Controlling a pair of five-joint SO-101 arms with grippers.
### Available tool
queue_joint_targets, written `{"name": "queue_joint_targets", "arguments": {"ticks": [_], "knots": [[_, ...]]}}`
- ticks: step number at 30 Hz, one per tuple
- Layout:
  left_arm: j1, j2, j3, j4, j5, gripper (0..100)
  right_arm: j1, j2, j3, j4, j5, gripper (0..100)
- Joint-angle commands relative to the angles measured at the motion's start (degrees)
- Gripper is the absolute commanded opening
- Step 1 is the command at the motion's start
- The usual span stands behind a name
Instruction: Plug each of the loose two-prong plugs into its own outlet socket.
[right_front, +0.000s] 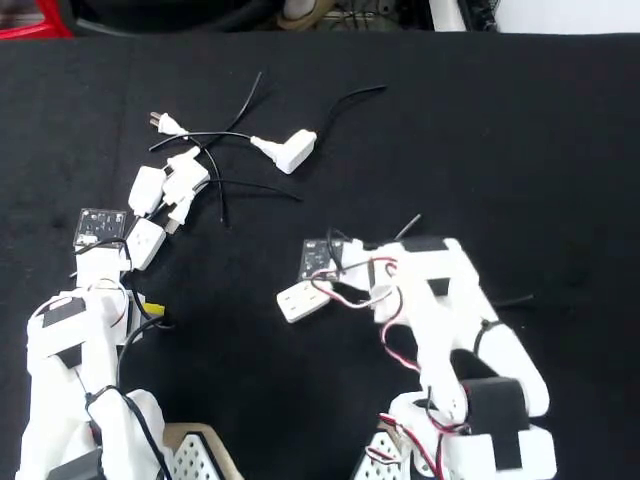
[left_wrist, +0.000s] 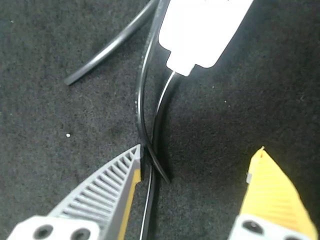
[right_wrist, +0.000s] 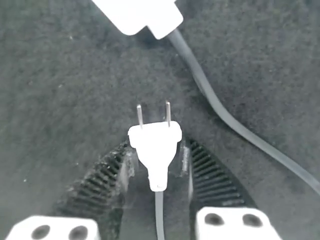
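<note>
A white two-prong plug (right_wrist: 154, 147) sits pinched in the right claw (right_wrist: 156, 149), its prongs facing a white socket (right_front: 303, 300) at the frame's centre. The left claw (left_wrist: 200, 148), at lower left, is spread over black cables (left_wrist: 140, 107), near the white connector cluster (right_front: 147, 188) at upper left.

A white block (left_wrist: 202, 30) is cut off by the left wrist view's edge, a white casing (right_wrist: 137, 15) by the right's; their faces are hidden. The cord (right_wrist: 159, 215) of the plug (right_wrist: 154, 145) runs out of frame.
</note>
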Motion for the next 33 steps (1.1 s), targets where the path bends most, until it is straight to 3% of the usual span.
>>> {"name": "queue_joint_targets", "arguments": {"ticks": [1, 8, 17, 24, 33], "knots": [[0.66, -0.88, -0.22, -0.62, -0.53, 33, 0.88, -0.57, -6.37, 5.98, 0.35, 14.9], [0.66, -0.88, -0.22, -0.7, -0.53, 33, 0.53, -4.7, -10.07, 15.3, 4.84, 20.6], [0.66, -0.88, -0.13, -0.7, -0.53, 33, 0.53, -0.92, -7.16, 3.87, 3.16, 6.5], [0.66, -0.88, -0.13, -0.7, -0.53, 33, 0.62, 6.11, -7.78, 3.16, 2.99, 9.1], [0.66, -0.88, -0.22, -0.7, -0.53, 33, 0.62, 6.46, -8.22, 9.58, 2.73, 13.8]]}}
